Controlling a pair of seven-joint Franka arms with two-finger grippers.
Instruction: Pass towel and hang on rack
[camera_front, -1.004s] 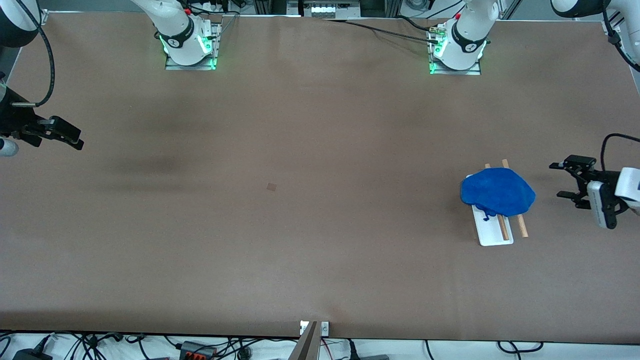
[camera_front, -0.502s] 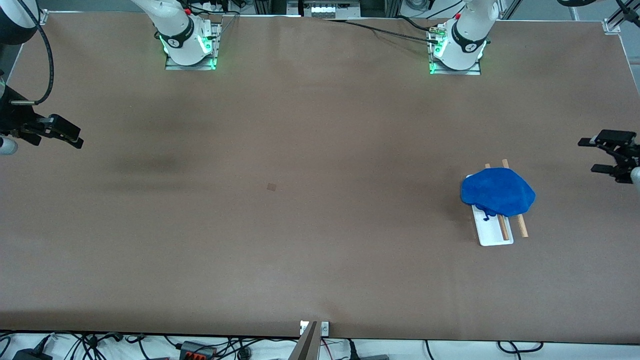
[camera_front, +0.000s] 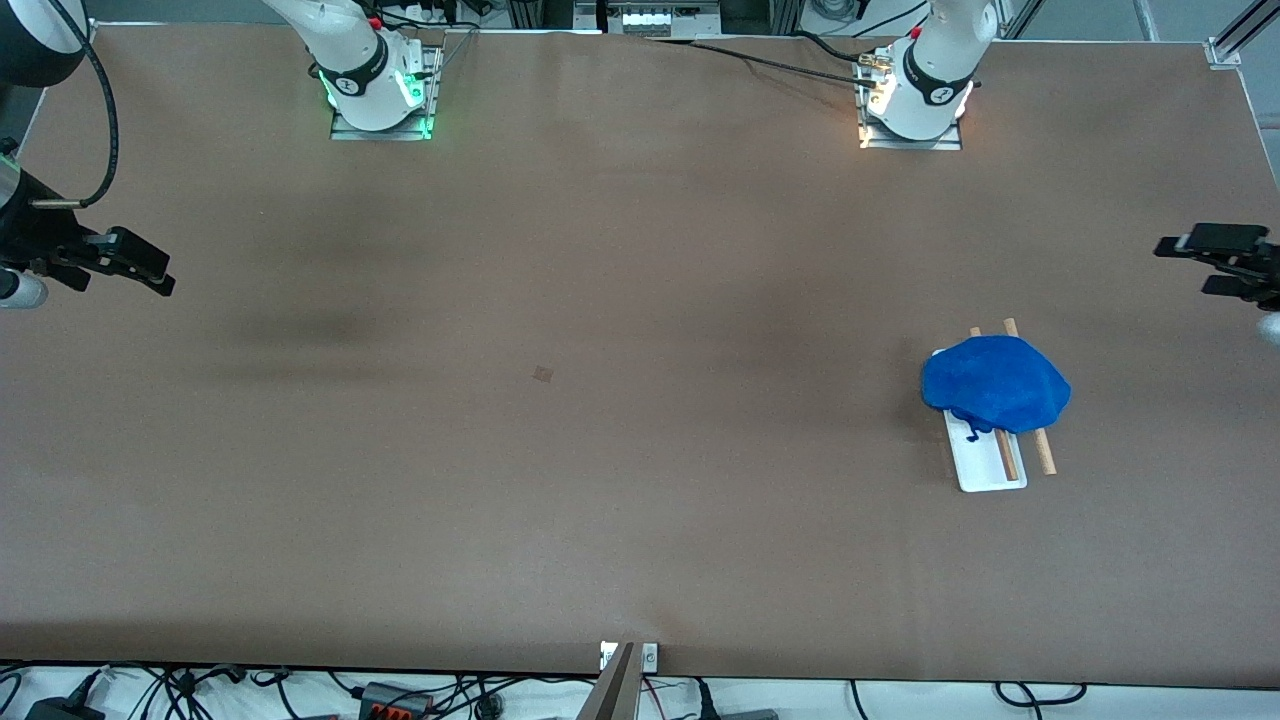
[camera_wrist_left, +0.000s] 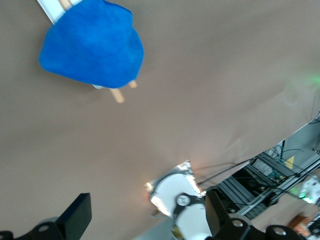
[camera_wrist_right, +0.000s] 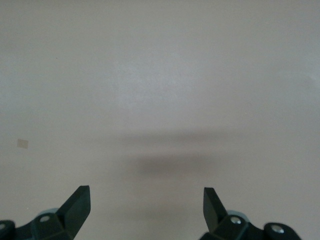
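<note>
Towel (camera_front: 995, 395), blue and bunched, lies draped over the two wooden bars of the rack (camera_front: 988, 470), whose white base sits on the table (camera_front: 620, 450) toward the left arm's end. Fingers spread and empty, the left gripper (camera_front: 1215, 265) hangs over the table's edge at that end, apart from the rack. Fingers likewise parted and bare, the right gripper (camera_front: 135, 268) waits over the right arm's end.

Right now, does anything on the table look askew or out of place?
Only slightly: the blue towel sits bunched in a mound over one end of the rack, not spread along the bars. A loose bit trails onto the white base. Nothing spilled or damaged.
</note>
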